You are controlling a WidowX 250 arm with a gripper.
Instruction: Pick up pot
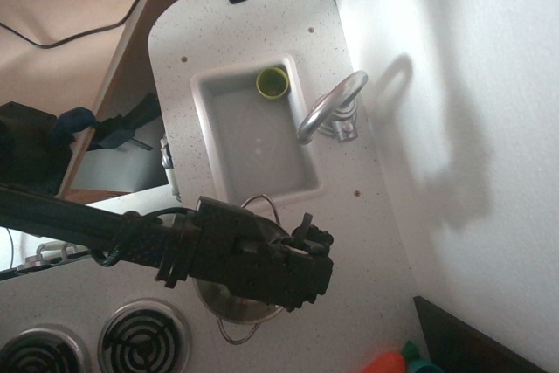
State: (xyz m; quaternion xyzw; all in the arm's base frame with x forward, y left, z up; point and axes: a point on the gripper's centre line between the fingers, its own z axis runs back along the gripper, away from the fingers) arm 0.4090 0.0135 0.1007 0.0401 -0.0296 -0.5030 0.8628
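Observation:
The pot [234,305] is a shiny silver metal pot standing on the white counter between the sink and the stove burners. One thin wire loop handle [265,203] shows above the gripper and the other below the pot. My black gripper [297,259] hangs directly over the pot and covers most of it. Its fingers point down at the pot and are hidden by the gripper body, so I cannot see whether they are open or shut, or whether they touch the pot.
A white sink [205,124] lies just beyond the pot, with a small yellow-green cup [272,82] in its far corner and a silver faucet [332,104] beside it. Two stove burners [144,338] sit at the lower left. Orange and teal items [397,362] lie at the bottom right by the wall.

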